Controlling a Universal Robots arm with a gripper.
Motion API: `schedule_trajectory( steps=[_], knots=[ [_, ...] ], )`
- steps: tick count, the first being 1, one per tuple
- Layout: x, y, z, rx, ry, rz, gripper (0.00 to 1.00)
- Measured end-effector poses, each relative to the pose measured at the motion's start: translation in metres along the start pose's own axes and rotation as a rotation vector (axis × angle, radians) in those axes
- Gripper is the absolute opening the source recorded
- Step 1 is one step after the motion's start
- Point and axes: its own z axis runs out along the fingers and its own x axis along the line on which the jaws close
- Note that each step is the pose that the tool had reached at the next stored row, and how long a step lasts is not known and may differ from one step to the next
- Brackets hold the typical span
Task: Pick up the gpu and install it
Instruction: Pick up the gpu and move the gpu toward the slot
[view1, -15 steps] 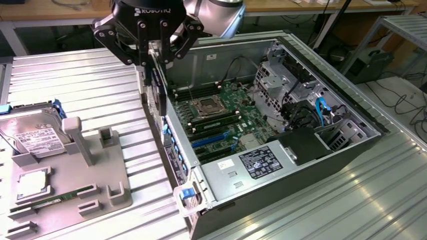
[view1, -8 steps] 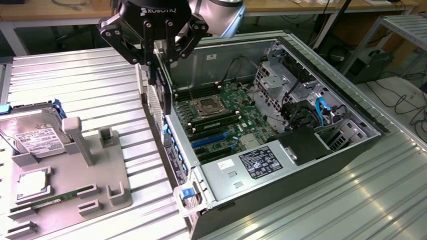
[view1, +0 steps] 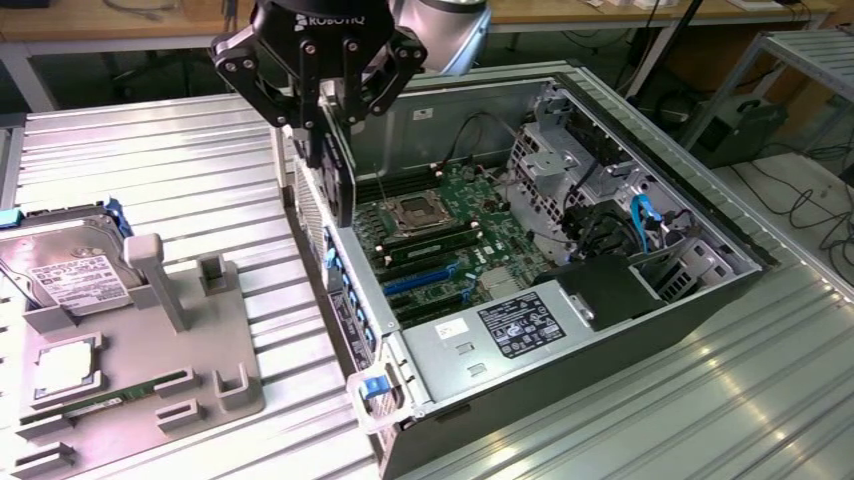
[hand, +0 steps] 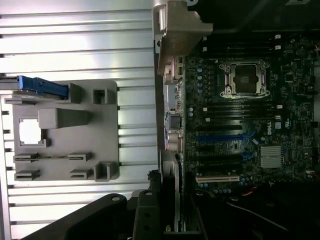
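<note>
The gpu (view1: 342, 195) is a thin dark card hanging edge-on, and my gripper (view1: 331, 135) is shut on its upper part. It hovers over the near wall of the open computer case (view1: 694, 300), above the rear edge of the motherboard (view1: 454, 240). In the wrist view the gpu (hand: 176, 35) shows its silver bracket end, and its thin edge runs along the case wall toward my gripper (hand: 175, 220). Blue expansion slots (hand: 225, 137) lie beside the card, inside the case. The card touches no slot.
A grey fixture tray (view1: 200, 350) sits on the ribbed metal table at the exterior view's left, holding a hard drive (view1: 74, 275), a square chip (view1: 64, 368) and a green memory stick (view1: 114, 400). Inside the case are the CPU socket (view1: 407, 212), drive cages and a labelled power supply (view1: 521, 325).
</note>
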Motion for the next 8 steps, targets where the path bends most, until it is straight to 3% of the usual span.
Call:
schedule_trajectory(
  steps=[8],
  knots=[
    [-0.0094, 0.0004, 0.0001, 0.0, 0.0, 0.0, 0.27]
  ],
)
